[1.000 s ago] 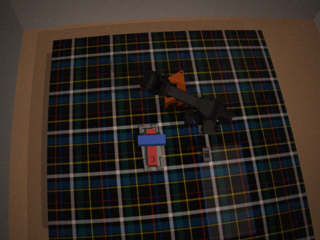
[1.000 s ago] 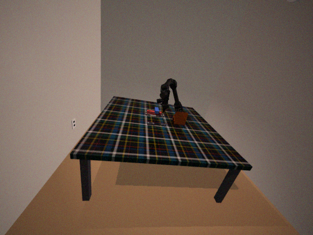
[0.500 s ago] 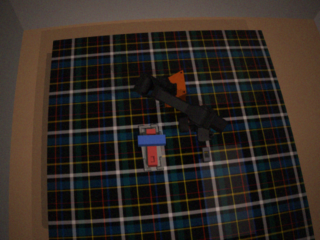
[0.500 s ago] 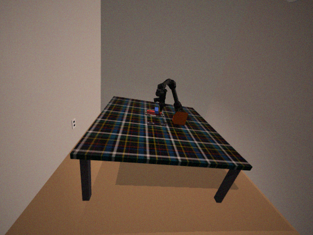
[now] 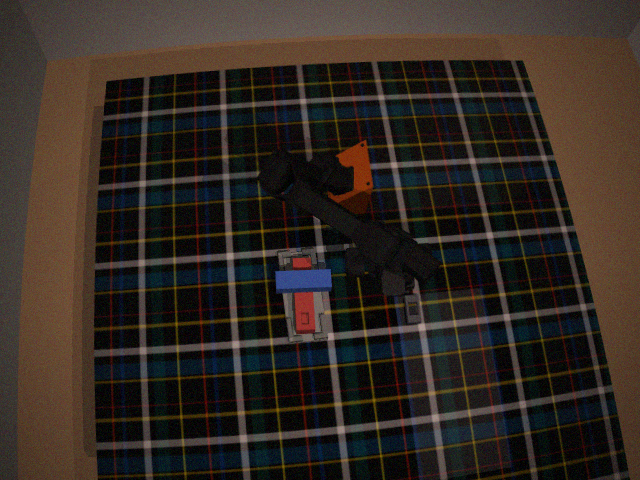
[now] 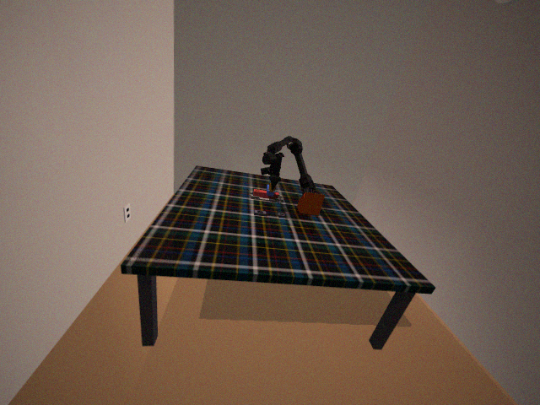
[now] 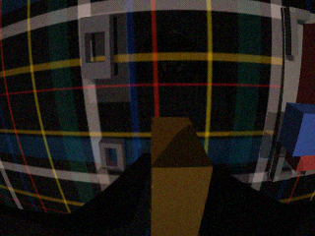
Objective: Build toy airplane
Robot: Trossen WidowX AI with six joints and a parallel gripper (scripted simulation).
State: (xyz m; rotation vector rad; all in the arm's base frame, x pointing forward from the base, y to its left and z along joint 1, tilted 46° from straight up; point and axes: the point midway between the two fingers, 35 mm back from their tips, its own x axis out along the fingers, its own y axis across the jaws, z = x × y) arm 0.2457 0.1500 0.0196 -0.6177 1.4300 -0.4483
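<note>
The red fuselage (image 5: 304,304) (image 6: 260,191) (image 7: 308,64) lies in the grey cradle (image 5: 322,303) (image 7: 290,88). The blue wing (image 5: 303,280) (image 7: 299,130) lies across the top of the fuselage. A small socket (image 5: 305,318) shows near one end of the fuselage, and nothing is in it. My gripper (image 6: 273,186) (image 7: 168,161) is shut on the yellow-brown tail fin (image 7: 177,202), which is held above the table, to the side of the cradle. The fingertips are hidden under the arm in the top view. The fin's lower end and tab cannot be made out.
A grey holder (image 5: 412,308) (image 7: 97,54) and a smaller grey holder (image 7: 112,155) stand on the plaid table beside the cradle. An orange block (image 5: 363,167) (image 6: 310,203) stands at the arm's base. A faint bluish rectangle (image 5: 457,382) lies beyond the larger holder.
</note>
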